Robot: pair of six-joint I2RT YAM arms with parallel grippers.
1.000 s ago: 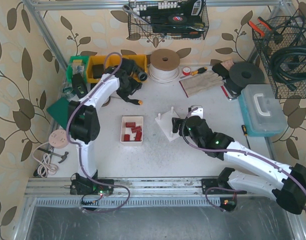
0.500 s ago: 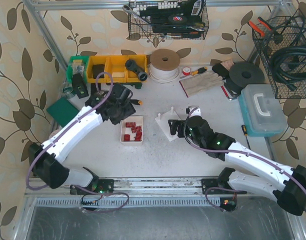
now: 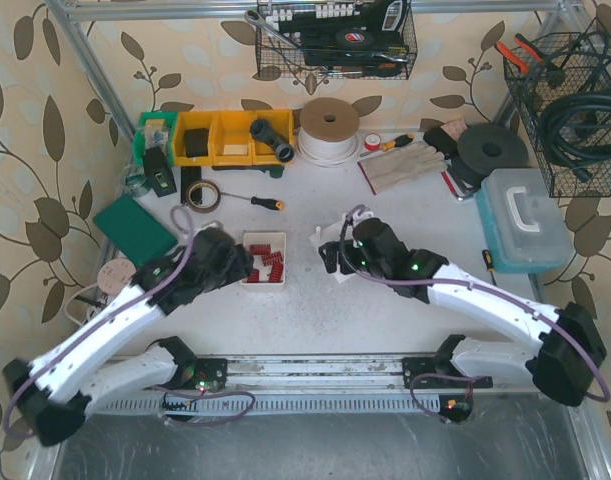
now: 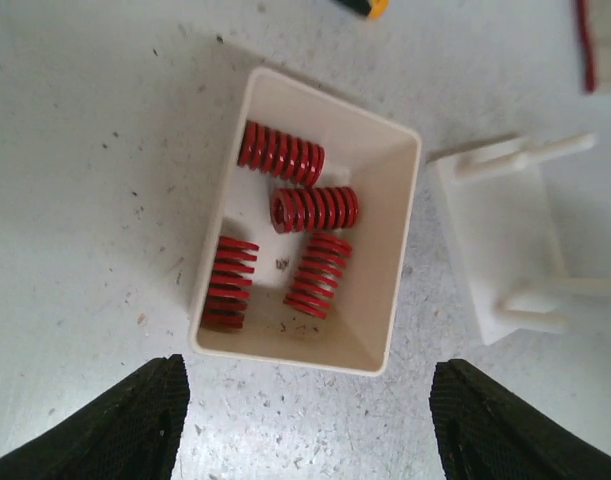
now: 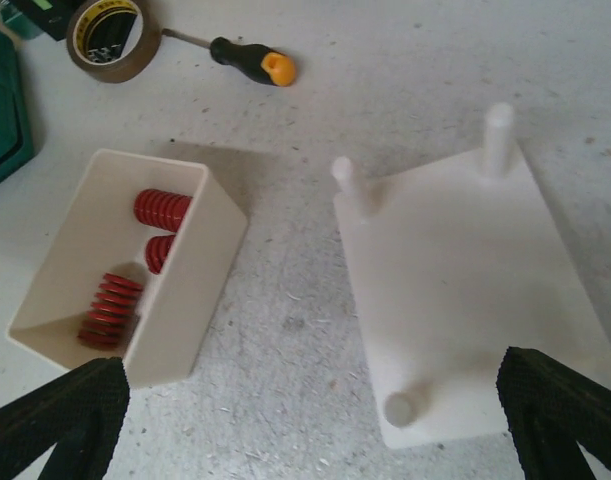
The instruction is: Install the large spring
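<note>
Left gripper point(image 4: 307, 367) is spread wide and empty just short of the white tray point(image 4: 400, 230), where the red springs point(image 4: 317, 275) lie dead ahead, nearest two pointing lengthwise away from it, while the right gripper point(image 5: 310, 400), also open, hangs by the peg plate point(image 5: 455, 290).

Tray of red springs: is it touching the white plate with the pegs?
Apart. The right wrist view shows a strip of bare table between the tray and the plate.
</note>
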